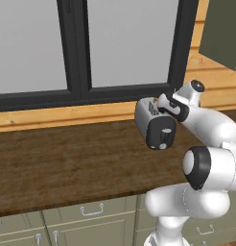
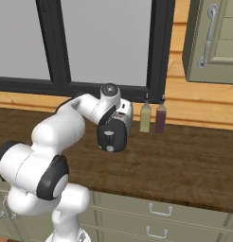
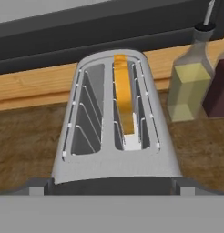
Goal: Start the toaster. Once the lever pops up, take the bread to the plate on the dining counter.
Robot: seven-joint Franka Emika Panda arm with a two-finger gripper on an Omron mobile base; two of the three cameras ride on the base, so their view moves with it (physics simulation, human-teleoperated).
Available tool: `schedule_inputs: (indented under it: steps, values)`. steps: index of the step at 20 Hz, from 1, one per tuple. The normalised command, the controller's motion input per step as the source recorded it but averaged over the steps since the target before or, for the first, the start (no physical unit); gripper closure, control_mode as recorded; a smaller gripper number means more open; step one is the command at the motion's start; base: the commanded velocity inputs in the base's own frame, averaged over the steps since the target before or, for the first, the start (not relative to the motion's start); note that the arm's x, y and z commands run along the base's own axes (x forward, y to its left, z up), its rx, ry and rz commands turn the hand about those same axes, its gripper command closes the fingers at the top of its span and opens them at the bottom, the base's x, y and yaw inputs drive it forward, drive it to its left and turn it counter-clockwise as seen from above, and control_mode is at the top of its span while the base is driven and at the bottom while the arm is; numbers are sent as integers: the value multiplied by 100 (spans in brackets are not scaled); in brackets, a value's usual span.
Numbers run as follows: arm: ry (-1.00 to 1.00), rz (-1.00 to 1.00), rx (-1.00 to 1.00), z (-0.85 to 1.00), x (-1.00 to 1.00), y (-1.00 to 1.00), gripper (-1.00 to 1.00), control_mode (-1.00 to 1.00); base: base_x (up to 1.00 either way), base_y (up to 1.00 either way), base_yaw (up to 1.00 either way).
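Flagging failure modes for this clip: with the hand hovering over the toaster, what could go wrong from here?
1. The bread sits deep in the right slot of the toaster, on edge; open fingers may struggle to get past the slot's wire guides to pinch it.
2. Two bottles stand close beside the toaster; a wide swing could knock them.
3. The lever is on the black end panel, so a push from above may miss it or shove the toaster.

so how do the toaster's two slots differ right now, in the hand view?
In the hand view the toaster shows both slots from above. The right slot holds the bread, standing on edge, its top edge orange-brown; the left slot holds nothing. So the left slot's wire guides show along its whole length, while the right slot's are partly hidden by the slice. Both run parallel and look equally long.
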Motion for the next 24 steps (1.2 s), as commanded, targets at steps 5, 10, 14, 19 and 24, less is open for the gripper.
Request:
schedule_inputs:
  steps: [5,10,14,19,24]
  values:
    - [-5,0,3,0,35,0,-100,-100,0,0,0]
    - [-4,0,0,-1,27,0,-100,-100,0,0,0]
    - [-1,0,0,-6,19,-4,-100,-100,0,0,0]
    - [0,0,0,-13,28,-7,-100,-100,0,0,0]
    - [0,0,0,-5,30,-5,-100,-100,0,0,0]
